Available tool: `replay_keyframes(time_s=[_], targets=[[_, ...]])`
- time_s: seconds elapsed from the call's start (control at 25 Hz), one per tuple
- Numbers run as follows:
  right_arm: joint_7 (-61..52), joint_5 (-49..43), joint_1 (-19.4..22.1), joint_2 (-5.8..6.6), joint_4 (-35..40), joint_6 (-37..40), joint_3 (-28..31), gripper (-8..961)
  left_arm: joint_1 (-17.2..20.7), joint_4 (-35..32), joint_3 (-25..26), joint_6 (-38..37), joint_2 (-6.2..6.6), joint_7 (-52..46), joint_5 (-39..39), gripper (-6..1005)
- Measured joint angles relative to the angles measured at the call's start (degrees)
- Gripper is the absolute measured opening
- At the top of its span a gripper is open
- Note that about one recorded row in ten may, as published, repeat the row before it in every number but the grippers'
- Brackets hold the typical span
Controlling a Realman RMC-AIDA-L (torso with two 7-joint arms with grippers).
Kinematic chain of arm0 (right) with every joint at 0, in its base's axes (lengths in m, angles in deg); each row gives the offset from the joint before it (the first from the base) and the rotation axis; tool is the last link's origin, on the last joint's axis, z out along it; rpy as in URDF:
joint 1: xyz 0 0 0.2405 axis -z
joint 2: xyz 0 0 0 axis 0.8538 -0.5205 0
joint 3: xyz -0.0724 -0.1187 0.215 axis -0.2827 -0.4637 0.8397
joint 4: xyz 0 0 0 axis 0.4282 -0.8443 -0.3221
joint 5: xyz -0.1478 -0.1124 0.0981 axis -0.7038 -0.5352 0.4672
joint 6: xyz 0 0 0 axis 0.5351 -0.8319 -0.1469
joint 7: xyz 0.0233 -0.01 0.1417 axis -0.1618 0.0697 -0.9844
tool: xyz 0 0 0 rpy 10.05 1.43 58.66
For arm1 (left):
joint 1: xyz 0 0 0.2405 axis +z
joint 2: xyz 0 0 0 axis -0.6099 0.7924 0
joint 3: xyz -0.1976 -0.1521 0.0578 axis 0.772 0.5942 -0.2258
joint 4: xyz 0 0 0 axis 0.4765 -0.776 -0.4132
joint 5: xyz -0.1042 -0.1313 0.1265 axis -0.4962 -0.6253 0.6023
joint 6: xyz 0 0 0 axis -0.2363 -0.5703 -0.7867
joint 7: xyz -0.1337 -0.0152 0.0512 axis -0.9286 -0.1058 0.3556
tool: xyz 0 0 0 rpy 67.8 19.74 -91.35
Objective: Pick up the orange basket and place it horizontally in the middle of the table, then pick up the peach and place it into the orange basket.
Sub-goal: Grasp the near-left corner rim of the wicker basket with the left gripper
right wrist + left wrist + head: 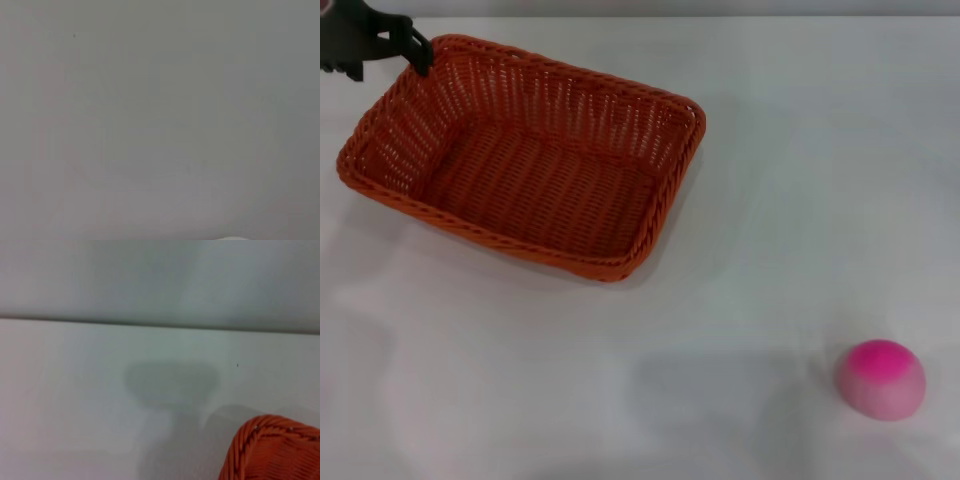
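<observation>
The orange basket (pixel 665 205) lies empty on the white table (pixel 800 150), left of centre and turned at a slant. My left gripper (pixel 388 66) hovers at the basket's far left corner, open, one black finger (pixel 420 57) right at the braided rim. The left wrist view catches only that rim corner of the basket (pixel 272 450), with no fingers in it. The peach (pixel 880 378), pink fading to pale, rests alone near the front right of the table, far from the basket. My right gripper is out of view; the right wrist view holds nothing but the bare table (pixel 150 125).
The table's far edge (pixel 150 324) runs just beyond the basket's corner, with a grey wall behind it. Bare white tabletop lies between the basket and the peach.
</observation>
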Motion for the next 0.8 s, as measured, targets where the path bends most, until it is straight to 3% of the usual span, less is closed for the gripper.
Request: replay_keyframes(time_s=[0.8], targets=[[0.01, 0.00, -0.18, -0.12, 0.00, -0.01, 0.00, 862, 2.94, -1.90, -0.96, 3.38, -2.32, -0.09, -0.10, 759]])
